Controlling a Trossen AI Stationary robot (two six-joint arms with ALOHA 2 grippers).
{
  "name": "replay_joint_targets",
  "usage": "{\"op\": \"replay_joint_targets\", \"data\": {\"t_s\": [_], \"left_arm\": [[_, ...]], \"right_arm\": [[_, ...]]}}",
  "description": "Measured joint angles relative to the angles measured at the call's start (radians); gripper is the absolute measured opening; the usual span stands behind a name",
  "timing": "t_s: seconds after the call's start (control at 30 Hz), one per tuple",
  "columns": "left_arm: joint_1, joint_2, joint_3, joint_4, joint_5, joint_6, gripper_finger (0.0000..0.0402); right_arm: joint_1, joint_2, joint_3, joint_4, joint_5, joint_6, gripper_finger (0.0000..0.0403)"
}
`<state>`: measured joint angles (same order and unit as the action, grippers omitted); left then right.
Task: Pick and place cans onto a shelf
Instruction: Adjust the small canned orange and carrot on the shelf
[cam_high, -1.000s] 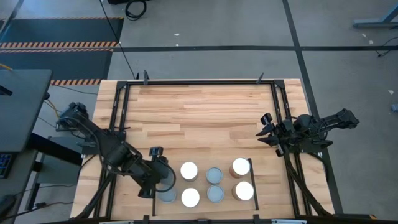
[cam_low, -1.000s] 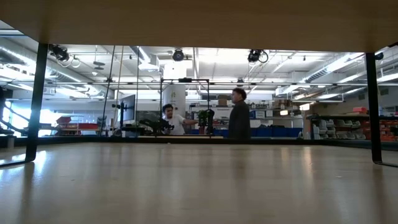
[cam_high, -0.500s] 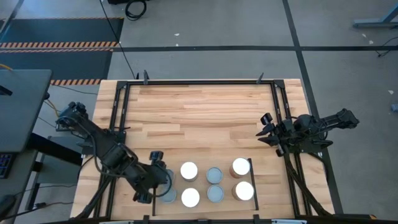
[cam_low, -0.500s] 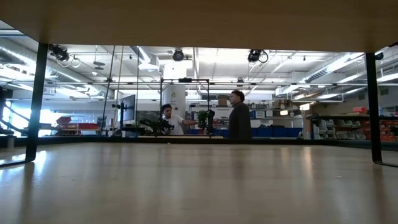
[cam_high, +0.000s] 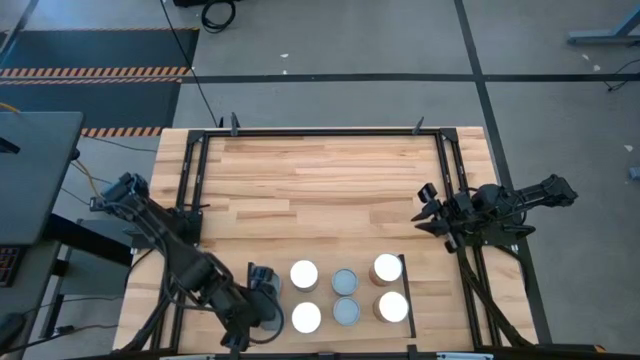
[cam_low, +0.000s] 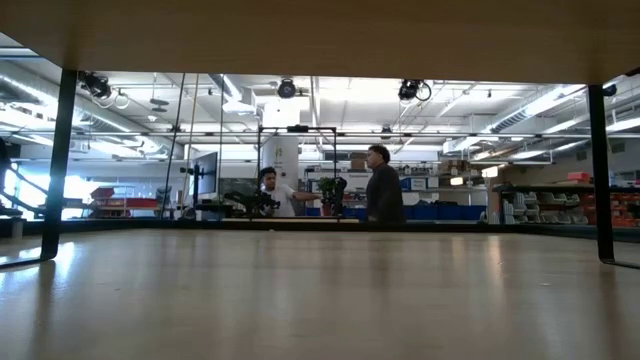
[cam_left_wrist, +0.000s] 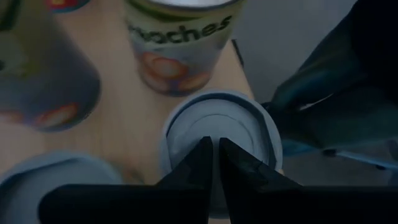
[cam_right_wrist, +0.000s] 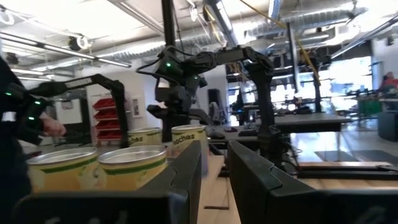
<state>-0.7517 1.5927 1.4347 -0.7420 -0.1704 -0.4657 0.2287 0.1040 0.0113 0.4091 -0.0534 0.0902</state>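
Observation:
On the shelf, near the table's front edge, stand white-topped cans and grey-topped cans. My left gripper is shut and slants down over the shelf's front left corner, hiding the cans there. In the left wrist view its fingertips hang over a grey-topped can, with another grey top and two peach-labelled cans beside it. My right gripper waits at the table's right, its fingers slightly apart on nothing. My left gripper's shut fingertips slant down over the middle of the grey-topped can's lid. Whether they touch it I cannot tell. The can stands upright on the shelf.
Black rails bound the shelf's sides, and a black frame runs around the table. Bare wood lies between the shelf and the far edge. People stand in the room behind, and a dark sleeve shows in the right wrist view.
My left gripper has gone toward the table's near edge and a little down, staying shut. It now covers the grey-topped cans at the shelf's left, which showed beside it before.

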Motion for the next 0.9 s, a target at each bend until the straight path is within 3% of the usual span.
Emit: {"op": "replay_joint_targets", "data": {"t_s": [0.3,0.9], "left_arm": [[-0.004,0.008,0.003,-0.022,0.008,-0.017,0.0036],[-0.005,-0.031,-0.004,-0.037,0.005,-0.017,0.0036]], "right_arm": [[0.0,0.0,0.0,0.0,-0.081,0.055,0.0084],[0.0,0.0,0.0,0.008,-0.099,0.072,0.0084]]}}
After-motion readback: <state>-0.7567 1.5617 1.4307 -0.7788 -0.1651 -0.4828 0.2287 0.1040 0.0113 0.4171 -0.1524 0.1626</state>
